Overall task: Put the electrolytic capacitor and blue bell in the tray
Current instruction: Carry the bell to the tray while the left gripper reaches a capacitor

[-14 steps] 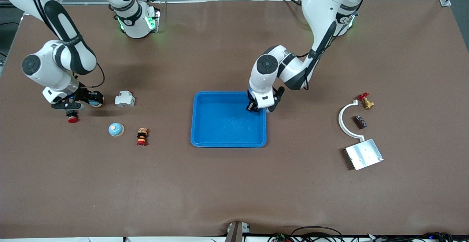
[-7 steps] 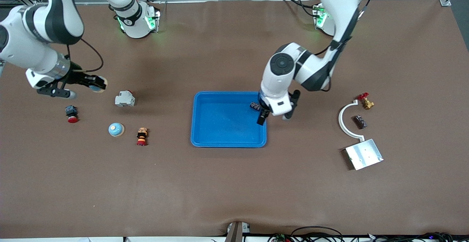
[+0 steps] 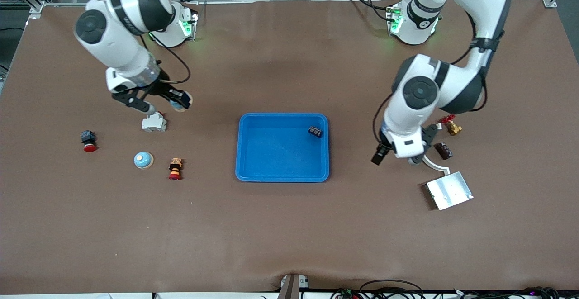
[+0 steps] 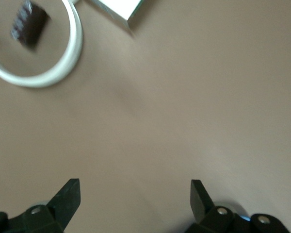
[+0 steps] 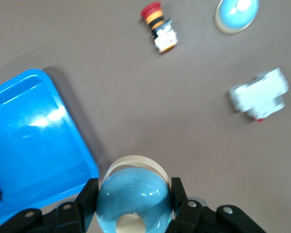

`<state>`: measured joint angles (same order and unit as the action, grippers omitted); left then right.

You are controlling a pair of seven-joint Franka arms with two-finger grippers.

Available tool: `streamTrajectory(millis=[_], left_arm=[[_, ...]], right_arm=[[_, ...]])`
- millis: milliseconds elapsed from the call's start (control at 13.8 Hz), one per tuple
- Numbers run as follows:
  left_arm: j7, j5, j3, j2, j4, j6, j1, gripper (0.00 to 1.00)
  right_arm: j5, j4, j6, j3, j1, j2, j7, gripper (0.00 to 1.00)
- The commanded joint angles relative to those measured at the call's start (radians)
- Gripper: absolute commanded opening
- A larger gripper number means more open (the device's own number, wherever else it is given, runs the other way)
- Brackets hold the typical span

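Observation:
The blue tray (image 3: 271, 158) lies mid-table, and the small dark electrolytic capacitor (image 3: 315, 131) rests in its corner toward the left arm's base. My right gripper (image 3: 178, 100) is shut on a blue bell (image 3: 181, 104), held in the air over bare table beside a white block. In the right wrist view the bell (image 5: 134, 201) sits between the fingers, with the tray (image 5: 29, 145) close by. A second blue bell (image 3: 143, 159) stands on the table. My left gripper (image 3: 394, 158) is open and empty over bare table between the tray and a white curved part; its view shows the gripper (image 4: 136, 194) with spread fingers.
A white block (image 3: 154, 122), a black-and-red button (image 3: 88, 140) and a striped red button (image 3: 175, 168) lie toward the right arm's end. A white curved part (image 3: 425, 154), brass valve (image 3: 452, 126), dark component (image 3: 443, 150) and silver plate (image 3: 450, 190) lie toward the left arm's end.
My left gripper let go of the capacitor in the tray and moved off toward the left arm's end. My right gripper rose with the bell and moved toward the tray.

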<state>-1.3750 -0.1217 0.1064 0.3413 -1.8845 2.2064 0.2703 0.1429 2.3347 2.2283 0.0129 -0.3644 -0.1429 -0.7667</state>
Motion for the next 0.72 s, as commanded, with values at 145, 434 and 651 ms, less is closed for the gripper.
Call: streamTrajectory(millis=[145, 434, 651], left_arm=[[0.239, -0.064, 0.009, 0.019, -0.071, 0.01, -0.166, 1.0], [0.295, -0.189, 0.012, 0.048, -0.137, 0.114, -0.253, 1.0], [0.373, -0.232, 0.012, 0.064, -0.186, 0.193, -0.308, 1.0]], right_arm=[[0.007, -0.073, 0.053, -0.013, -0.137, 0.153, -0.219, 0.0], [0.006, -0.224, 0.057, -0.014, -0.203, 0.327, -0.368, 0.0], [0.006, -0.288, 0.123, -0.014, -0.232, 0.437, -0.44, 0.0]])
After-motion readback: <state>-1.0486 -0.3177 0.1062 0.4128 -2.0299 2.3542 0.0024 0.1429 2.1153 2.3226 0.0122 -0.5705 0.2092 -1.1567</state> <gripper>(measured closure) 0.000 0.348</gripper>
